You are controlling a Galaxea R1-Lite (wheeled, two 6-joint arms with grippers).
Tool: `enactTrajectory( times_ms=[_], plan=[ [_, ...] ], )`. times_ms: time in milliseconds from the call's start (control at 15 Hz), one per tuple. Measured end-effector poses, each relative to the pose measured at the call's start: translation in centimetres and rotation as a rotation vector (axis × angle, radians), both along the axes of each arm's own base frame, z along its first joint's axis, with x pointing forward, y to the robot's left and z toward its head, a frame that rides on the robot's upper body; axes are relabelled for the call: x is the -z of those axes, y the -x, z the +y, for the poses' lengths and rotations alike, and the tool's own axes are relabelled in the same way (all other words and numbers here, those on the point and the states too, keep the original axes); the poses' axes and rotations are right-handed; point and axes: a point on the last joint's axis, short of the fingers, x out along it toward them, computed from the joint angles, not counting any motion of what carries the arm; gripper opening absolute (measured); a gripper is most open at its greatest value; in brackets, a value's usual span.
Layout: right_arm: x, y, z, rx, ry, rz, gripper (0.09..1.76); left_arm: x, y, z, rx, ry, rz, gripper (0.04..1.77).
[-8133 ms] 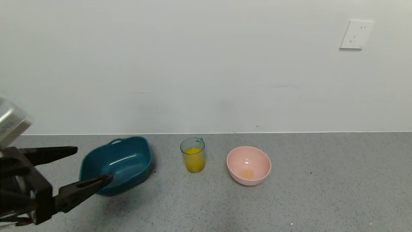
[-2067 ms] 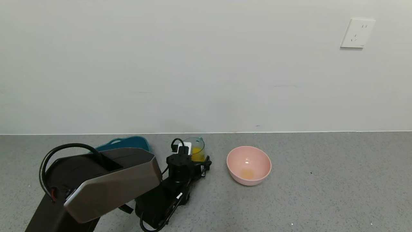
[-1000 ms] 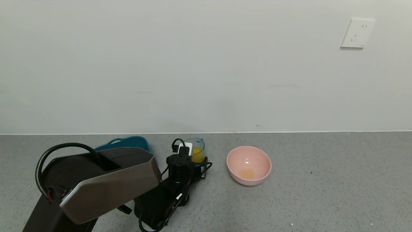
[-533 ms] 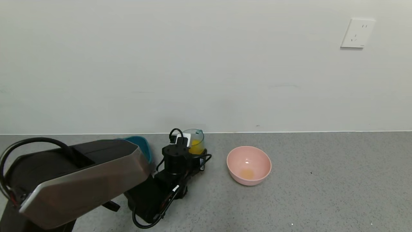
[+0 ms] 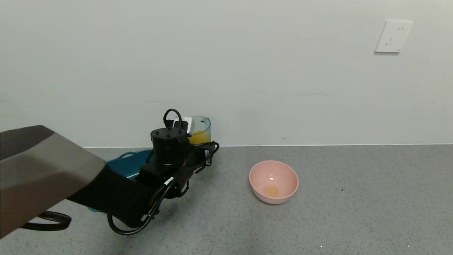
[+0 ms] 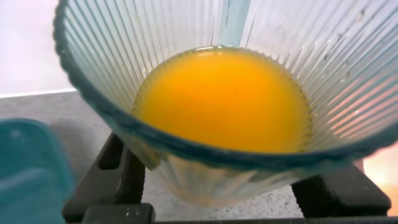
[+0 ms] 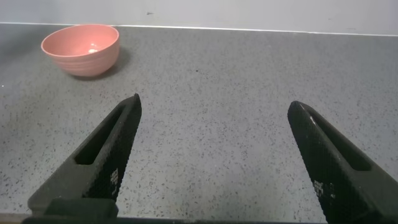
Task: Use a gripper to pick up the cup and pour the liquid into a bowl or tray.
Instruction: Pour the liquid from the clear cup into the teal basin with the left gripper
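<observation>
Left wrist view: left tool (image 6: 227, 193) clamps the cup (image 6: 205, 93) of liquid (image 6: 224, 99); no readable writing.

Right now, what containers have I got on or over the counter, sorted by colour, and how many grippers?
Blue-green cup, held by the left gripper: 1
Teal tub: 1
Pink bowl: 1
Grippers, with the open right gripper: 2
Total: 5
</observation>
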Motion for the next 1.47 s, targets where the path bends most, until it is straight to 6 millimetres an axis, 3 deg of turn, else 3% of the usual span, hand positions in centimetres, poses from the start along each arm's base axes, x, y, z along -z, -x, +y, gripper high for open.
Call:
enactTrajectory(
  times_ms=[267,600,1000,1467],
  plan=[
    [0.0,0.0,0.0,0.0,0.0,0.0,1.71,-3.2,0.8,3.1,-0.065,0.0,-0.029,1.29],
    [0.0,0.0,0.0,0.0,0.0,0.0,1.71,-4.8,1.1,7.6,-0.173,0.0,-0.059,1.29],
    [0.0,0.0,0.0,0.0,0.0,0.0,1.71,-4.9,1.1,12.6,-0.274,-0.054,-0.053,1.29],
    [0.0,0.0,0.0,0.0,0.0,0.0,1.71,-3.1,1.7,19.8,-0.327,-0.053,0.016,1.29]
  ],
)
